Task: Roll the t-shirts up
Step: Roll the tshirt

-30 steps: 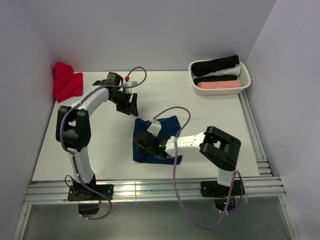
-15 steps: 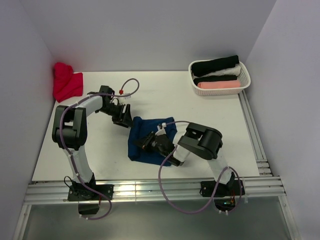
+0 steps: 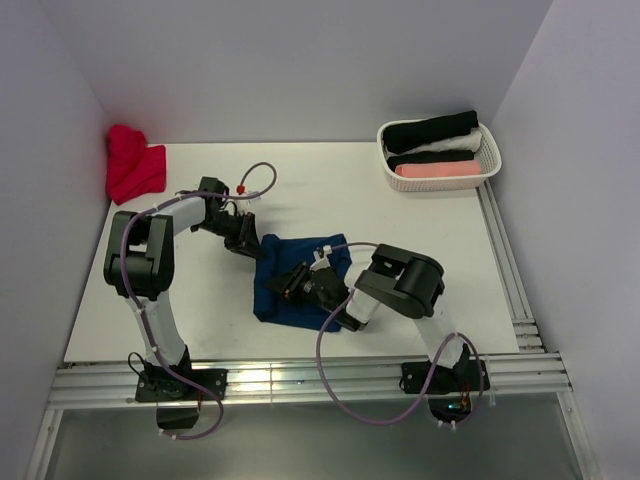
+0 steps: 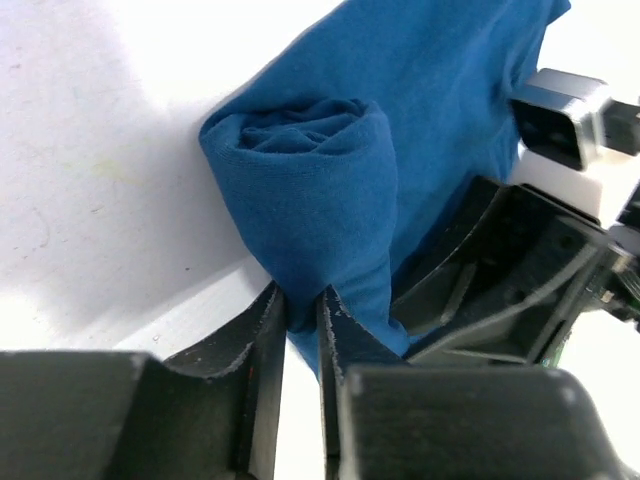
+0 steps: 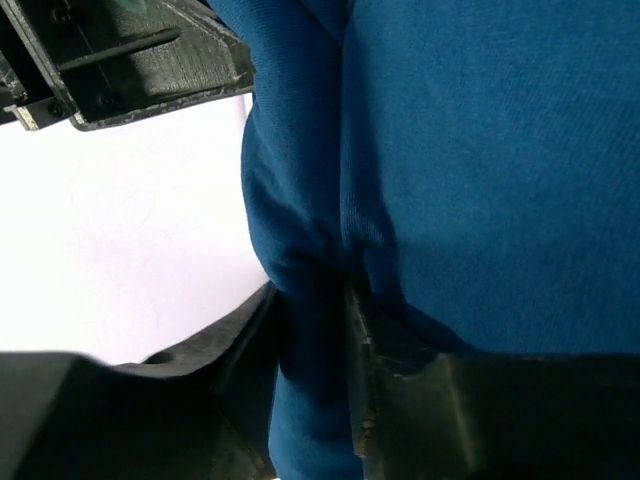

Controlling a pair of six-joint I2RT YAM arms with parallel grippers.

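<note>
Since half a second earlier, the left gripper (image 3: 246, 242) had crept toward the blue t-shirt (image 3: 282, 258), which lay part-rolled on the table, well left of the white basket (image 3: 489, 150). The right gripper (image 3: 292, 285) rested on it.

Left wrist: its jaws pinched cloth just under the tight spiral end of the roll.

Right wrist: its jaws pinched a bunched crease.

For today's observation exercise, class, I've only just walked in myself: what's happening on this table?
A two-armed robot is rolling one blue t-shirt mid-table. The left hand pinches its rolled end; the right hand pinches a fold nearby. Part of the shirt lies flat. A white basket far right holds rolled garments; red cloth lies far left.
</note>
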